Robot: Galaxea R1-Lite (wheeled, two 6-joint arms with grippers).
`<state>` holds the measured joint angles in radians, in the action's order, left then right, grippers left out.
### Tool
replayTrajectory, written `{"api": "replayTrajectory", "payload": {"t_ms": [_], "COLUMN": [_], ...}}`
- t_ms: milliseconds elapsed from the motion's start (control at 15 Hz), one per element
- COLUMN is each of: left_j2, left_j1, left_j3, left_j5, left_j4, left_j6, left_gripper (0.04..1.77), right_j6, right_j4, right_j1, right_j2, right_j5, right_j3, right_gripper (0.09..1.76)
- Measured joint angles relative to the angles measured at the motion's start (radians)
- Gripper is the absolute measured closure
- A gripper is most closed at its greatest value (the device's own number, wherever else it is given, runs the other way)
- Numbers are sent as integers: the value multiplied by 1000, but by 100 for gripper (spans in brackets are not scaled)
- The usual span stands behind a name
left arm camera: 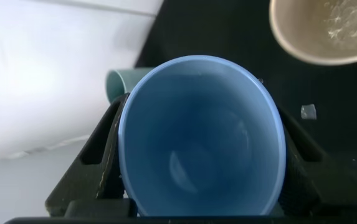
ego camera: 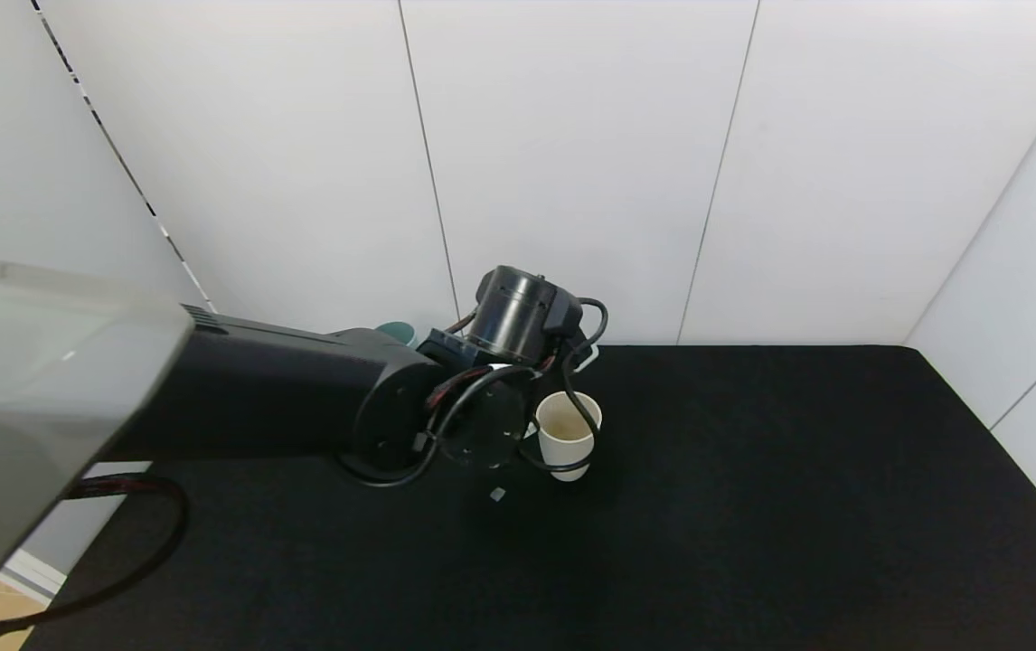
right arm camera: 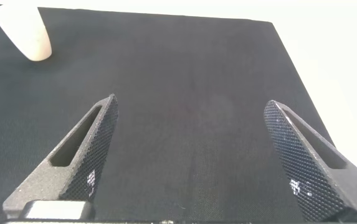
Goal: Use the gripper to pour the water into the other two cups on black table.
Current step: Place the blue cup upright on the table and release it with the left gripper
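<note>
White wall panels with thin dark seams are closing off the back and right side of the matte black cloth-topped table (ego camera: 798,506), whose weave is showing as a fine, even grain in the right wrist view.

Near the table's back edge, around the middle, the beige matte handleless tumbler (ego camera: 566,434) is standing upright and open-mouthed; in the left wrist view its round rim and pale inside (left arm camera: 328,28) are showing some glinting wet patches on the bottom. Behind the arm, the teal-green matte tumbler (ego camera: 399,332) is peeking out as a sliver of rim, near the wall; the left wrist view shows it (left arm camera: 121,82) just beyond the gripped cup.

The left gripper (left arm camera: 200,168), on a black arm with a round wrist and looping cables, is hanging over the table just beside the beige tumbler. Its dark ribbed fingers (left arm camera: 106,155) are pressing on either side of a smooth light blue handleless tumbler (left arm camera: 200,137), which is lying tipped with its mouth toward the camera; whether water is inside cannot be told. A tiny pale scrap (ego camera: 497,494) is lying on the cloth close by.

The right gripper (right arm camera: 200,155) is hovering over bare cloth well to the right, its two black cross-hatched fingers (right arm camera: 85,155) spread wide and holding nothing.
</note>
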<state>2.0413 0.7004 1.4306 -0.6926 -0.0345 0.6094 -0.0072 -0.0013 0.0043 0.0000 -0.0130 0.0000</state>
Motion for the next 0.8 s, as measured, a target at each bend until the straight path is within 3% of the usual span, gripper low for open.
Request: {"api": "replayTrajectory", "payload": {"t_ms": [400,600,800], "left_j2": [-170,-219,-244], "left_j1": [-116,-163,-201], "left_j3": [-225,-349,-495], "left_j5": [216,296,341], "left_j4": [56,205,448], "left_j6": [-345,-465,-524], "left_gripper": [52,52,52], "right_j6": [0,0,0], "right_j4": [0,0,0], "right_j1": [0,0,0], "right_j2": [0,0,0], "right_j5": [0,0,0], "right_j3": [0,0,0], "right_gripper": [14,14,14]}}
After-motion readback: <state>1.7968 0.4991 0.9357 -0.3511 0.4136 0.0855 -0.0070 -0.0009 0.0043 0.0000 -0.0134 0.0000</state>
